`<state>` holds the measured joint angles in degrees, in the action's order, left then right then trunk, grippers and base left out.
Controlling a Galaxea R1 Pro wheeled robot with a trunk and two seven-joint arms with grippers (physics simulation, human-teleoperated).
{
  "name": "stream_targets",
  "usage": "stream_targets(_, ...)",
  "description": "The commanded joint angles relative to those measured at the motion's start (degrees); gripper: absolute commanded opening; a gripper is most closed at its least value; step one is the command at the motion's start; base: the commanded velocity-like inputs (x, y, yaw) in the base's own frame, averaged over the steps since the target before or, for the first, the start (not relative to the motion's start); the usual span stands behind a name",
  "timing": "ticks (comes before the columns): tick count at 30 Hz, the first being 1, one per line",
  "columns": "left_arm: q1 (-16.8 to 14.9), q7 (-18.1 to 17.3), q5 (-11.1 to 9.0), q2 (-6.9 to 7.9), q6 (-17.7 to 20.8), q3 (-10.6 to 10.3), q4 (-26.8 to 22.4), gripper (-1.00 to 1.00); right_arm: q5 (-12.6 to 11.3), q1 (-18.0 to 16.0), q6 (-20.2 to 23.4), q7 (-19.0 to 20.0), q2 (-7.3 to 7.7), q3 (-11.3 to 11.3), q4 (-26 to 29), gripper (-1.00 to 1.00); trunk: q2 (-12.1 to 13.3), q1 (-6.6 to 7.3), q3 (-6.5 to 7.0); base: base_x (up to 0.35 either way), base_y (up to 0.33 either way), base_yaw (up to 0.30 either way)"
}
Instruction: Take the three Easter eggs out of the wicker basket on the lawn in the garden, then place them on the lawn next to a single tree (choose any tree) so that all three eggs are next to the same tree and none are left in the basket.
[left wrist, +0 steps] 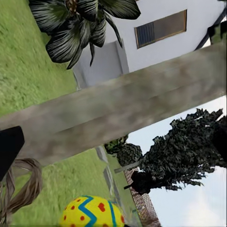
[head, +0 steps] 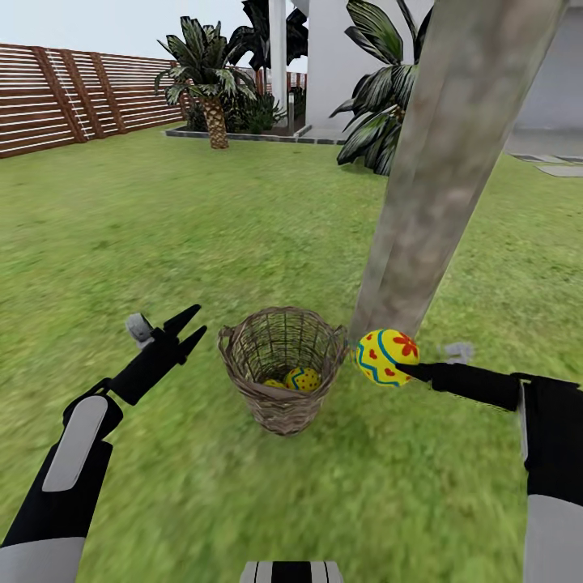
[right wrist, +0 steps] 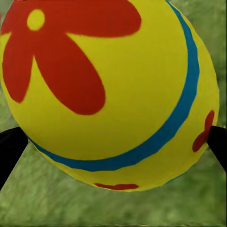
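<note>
The brown wicker basket stands on the lawn just left of the tree, whose thick grey-brown trunk leans right. Two yellow Easter eggs with blue zigzags lie inside the basket. My right gripper is shut on a third egg, held in the air between the basket rim and the trunk base. In the right wrist view that egg sits between the black fingers. My left gripper hangs open left of the basket. The left wrist view shows the trunk and the held egg.
A slatted brown fence runs along the far left. A short palm and a dark-leaved bush stand before the white house. Grey paving lies far right. Open grass spreads all around the basket and trunk.
</note>
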<state>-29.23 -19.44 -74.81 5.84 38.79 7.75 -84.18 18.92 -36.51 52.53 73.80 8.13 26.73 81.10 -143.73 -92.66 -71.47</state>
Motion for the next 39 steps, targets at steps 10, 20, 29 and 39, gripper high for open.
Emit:
stream_targets(10, -0.04, -0.42, -0.34, 0.05, 1.82, 0.07, -0.02, 1.00, 21.29, -0.05, 0.69, -12.70, 1.93, -7.51, -0.30, -1.00, -0.02, 0.01, -0.04, 0.000, 0.000, 0.000)
stream_targets(20, -0.04, -1.22, -0.42, -0.13, 5.48, -1.31, -0.18, 1.00, 20.70, -1.94, -0.01, -33.91, -1.41, -14.03, -9.44, -1.00, -0.02, 0.01, -0.04, 0.000, 0.000, 0.000)
stream_targets(29, -0.04, -3.60, -0.42, -0.22, 5.86, -1.60, -0.19, 1.00, 11.72, -8.09, -13.38, -53.30, -4.15, -13.81, -29.23, -1.00, -0.02, 0.01, -0.04, 0.000, 0.000, 0.000)
stream_targets(39, -0.04, -3.67, -0.42, -0.29, 5.86, -1.60, -0.19, 1.00, 7.36, -11.48, -16.49, -61.53, -4.01, -13.61, -37.64, -1.00, -0.02, 0.01, -0.04, 0.000, 0.000, 0.000)
